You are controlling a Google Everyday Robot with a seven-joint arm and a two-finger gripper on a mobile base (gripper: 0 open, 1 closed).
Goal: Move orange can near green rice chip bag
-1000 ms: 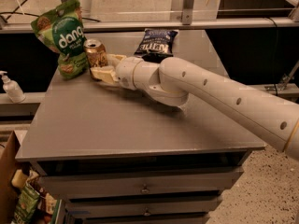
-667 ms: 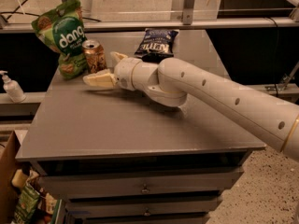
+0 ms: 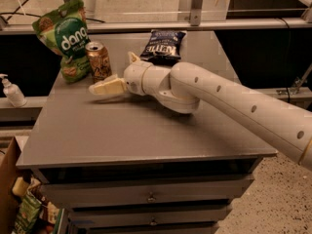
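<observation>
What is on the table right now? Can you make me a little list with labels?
table: grey table with drawers below
orange can: orange can standing upright near the back left
green bag: green rice chip bag standing right next to the can, on its left; cannot tell if they touch
blue bag: dark blue chip bag lying at the back middle
gripper: gripper low over the table, just right of the can
fingers: fingers open, holding nothing
off the table: pump bottle on a ledge at the left
</observation>
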